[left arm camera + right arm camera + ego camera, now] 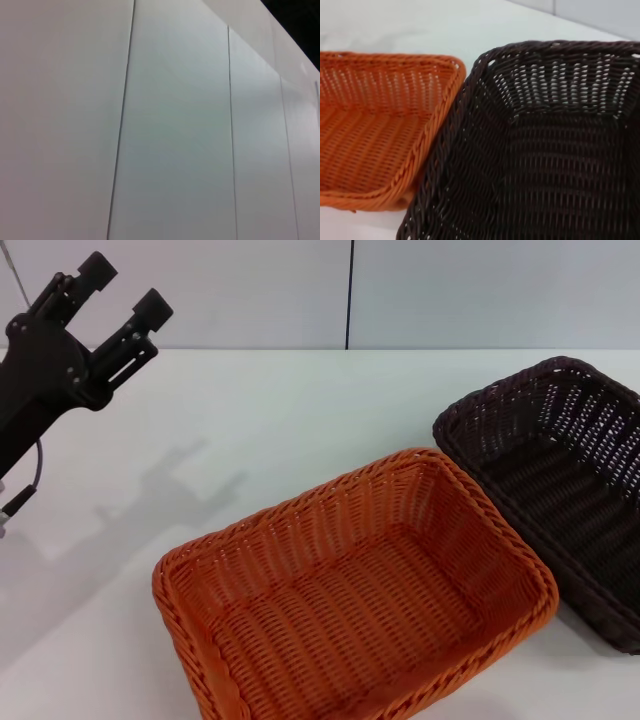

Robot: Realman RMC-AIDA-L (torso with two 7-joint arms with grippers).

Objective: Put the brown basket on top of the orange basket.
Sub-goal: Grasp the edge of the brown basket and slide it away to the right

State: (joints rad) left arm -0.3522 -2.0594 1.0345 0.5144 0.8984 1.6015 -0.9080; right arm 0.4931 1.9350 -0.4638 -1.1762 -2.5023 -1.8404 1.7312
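Nearest the robot sits the orange basket [355, 595], mouth up and empty on the white table [260, 410]; taken as the landmark, it is the base the stack will rest on, so it makes sense that it lies flat and open with nothing inside. Just beside it on the robot's right, rim against rim or nearly so, stands the brown basket [560, 485], also upright and empty, its far end running out of the head view. The right wrist view looks down at a slant into this dark basket [555, 150] with the orange one [380, 125] alongside, which suggests the right arm hovers close above it, probably lining up on a rim to lift it. The right gripper itself shows in no picture, so whether its fingers are spread or closed cannot be told. Nothing has been lifted yet; the task is at its start.

Farther back and well to the left of the orange basket, the left gripper [115, 295] is raised high off the table, fingers spread apart and holding nothing, pointing up toward the panelled wall [175, 125]. It looks parked.
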